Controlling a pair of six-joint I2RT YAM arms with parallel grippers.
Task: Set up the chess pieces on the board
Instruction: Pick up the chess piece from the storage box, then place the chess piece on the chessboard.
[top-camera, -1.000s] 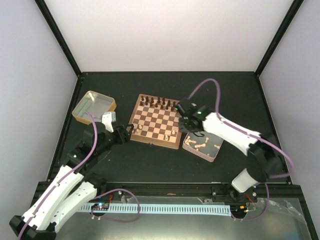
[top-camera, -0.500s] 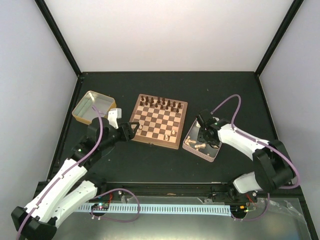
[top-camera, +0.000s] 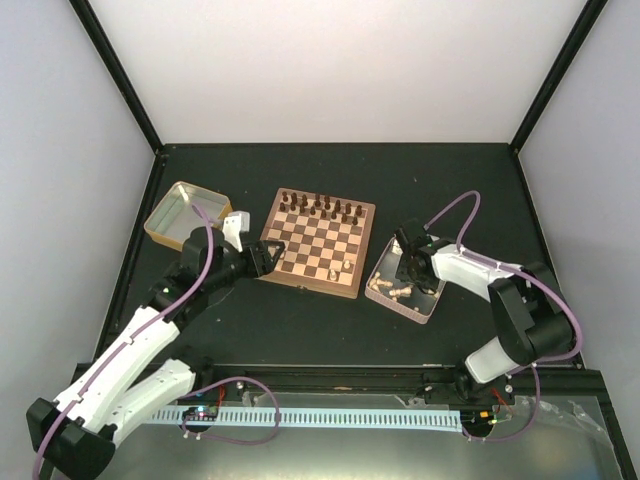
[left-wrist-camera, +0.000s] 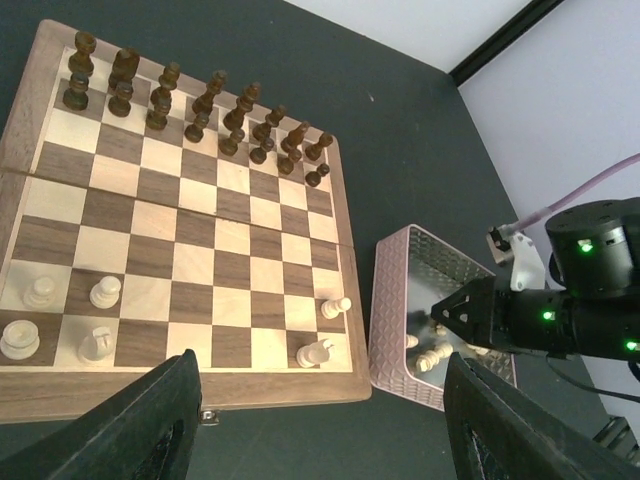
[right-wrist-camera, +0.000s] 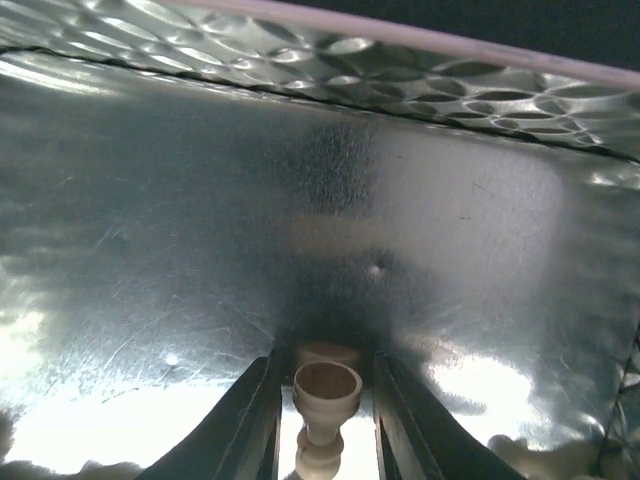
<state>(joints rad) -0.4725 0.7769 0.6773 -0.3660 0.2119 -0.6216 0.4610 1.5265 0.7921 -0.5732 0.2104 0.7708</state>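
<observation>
The board (top-camera: 312, 288) lies mid-table, with dark chessmen (left-wrist-camera: 200, 105) along its far rows. Several light chess pieces (left-wrist-camera: 105, 292) stand on its near rows, two of them at the near right corner. My left gripper (top-camera: 268, 258) hovers open and empty over the board's near left edge (left-wrist-camera: 250, 383). My right gripper (top-camera: 403, 272) is down inside the pink tin (top-camera: 432, 305). In the right wrist view its fingers (right-wrist-camera: 250, 410) are open around a light chess piece (right-wrist-camera: 326, 395), base end up. More loose pieces (left-wrist-camera: 432, 355) lie in that tin.
A gold-rimmed tin (top-camera: 185, 212) sits at the left of the board, behind my left arm. The pink tin (left-wrist-camera: 395, 320) nearly touches the board's right side. Black frame posts stand at the table's back corners.
My right arm left the board's right edge and dropped into the pink tin, where its jaws widened and then narrowed around a piece. My left arm swung closer to the board.
</observation>
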